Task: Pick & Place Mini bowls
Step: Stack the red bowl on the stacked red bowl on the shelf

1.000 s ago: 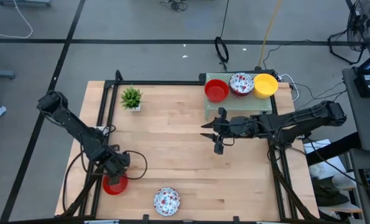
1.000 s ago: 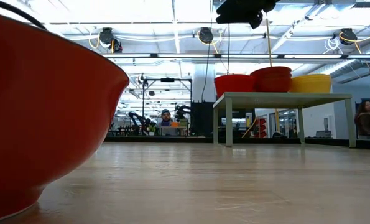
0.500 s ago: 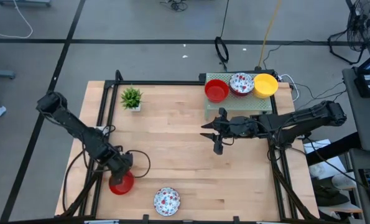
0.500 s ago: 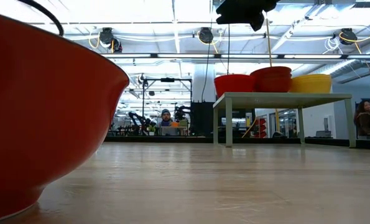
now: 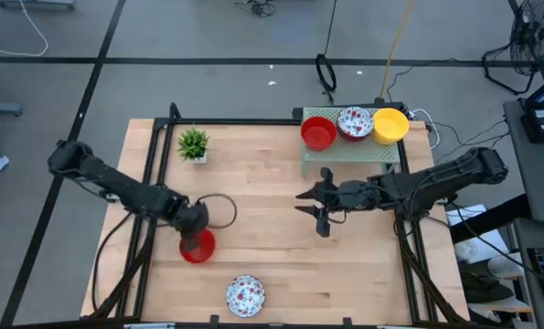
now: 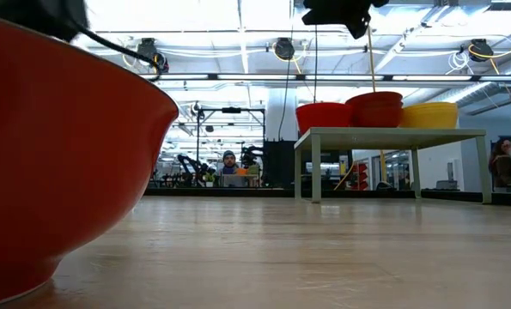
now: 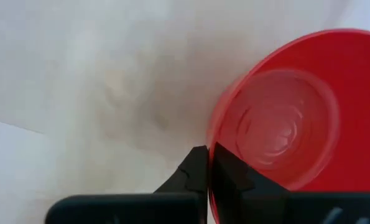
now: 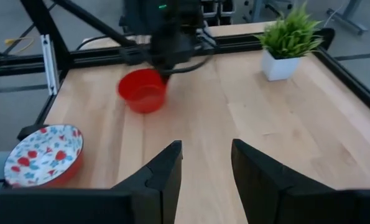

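Red mini bowl (image 5: 198, 246), upright, is gripped at its rim by the outstretched left gripper (image 5: 195, 225); right gripper (image 5: 321, 212) is held open mid-table.

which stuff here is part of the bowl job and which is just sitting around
Part of the job:
- red bowl clamped at its rim by the left tool
- speckled bowl near the table's front edge
- red bowl, speckled bowl and yellow bowl on the small stand
- right tool, open, mid-table

Just lying about:
- potted plant
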`<move>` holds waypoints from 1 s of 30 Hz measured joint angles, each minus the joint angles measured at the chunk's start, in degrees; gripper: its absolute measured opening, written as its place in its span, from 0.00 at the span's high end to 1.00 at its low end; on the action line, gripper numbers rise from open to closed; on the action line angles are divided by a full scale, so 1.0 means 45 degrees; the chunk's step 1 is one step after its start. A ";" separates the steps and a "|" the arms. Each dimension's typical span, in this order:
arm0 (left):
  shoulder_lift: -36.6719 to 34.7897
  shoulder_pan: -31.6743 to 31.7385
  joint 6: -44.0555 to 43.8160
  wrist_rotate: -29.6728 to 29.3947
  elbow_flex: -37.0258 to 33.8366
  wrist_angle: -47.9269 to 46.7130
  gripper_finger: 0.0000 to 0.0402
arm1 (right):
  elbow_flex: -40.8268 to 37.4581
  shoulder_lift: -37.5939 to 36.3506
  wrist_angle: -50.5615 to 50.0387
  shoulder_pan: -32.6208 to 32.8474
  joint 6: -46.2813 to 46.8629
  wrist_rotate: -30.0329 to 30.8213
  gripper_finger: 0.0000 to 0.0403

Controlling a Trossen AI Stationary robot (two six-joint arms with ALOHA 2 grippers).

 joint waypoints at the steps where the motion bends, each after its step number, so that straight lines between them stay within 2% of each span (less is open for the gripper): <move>1: 0.0000 0.0386 0.0108 -0.0171 0.0000 0.0009 0.98 | 0.0000 0.0054 0.0000 0.0093 0.0000 0.0000 0.68; 5: 0.0005 0.1876 0.0780 -0.0801 0.0063 0.0223 0.96 | 0.0000 0.0411 0.0015 0.0357 0.0000 0.0000 0.68; 8: 0.0005 0.2779 0.1429 -0.1081 0.0384 0.0542 0.98 | 0.0000 0.0755 0.0044 0.0498 0.0000 0.0005 0.68; 16: 0.0005 0.4143 0.3012 -0.2111 0.1704 0.1916 0.96 | 0.0000 0.1724 0.0076 0.0679 0.0120 0.0007 0.68; 22: 0.0083 0.4833 0.3429 -0.2024 0.1967 0.3149 0.98 | 0.0000 0.2609 0.0315 0.0684 0.0616 -0.0001 0.68; 26: 0.0827 0.5062 0.3508 -0.1531 0.1972 0.4425 0.96 | 0.0000 0.3138 0.1119 0.0684 0.0581 0.0006 0.68; 30: 0.2124 0.5259 0.3915 -0.0775 0.1984 0.5981 0.98 | 0.0000 0.3305 0.1610 0.0684 0.0509 -0.0019 0.68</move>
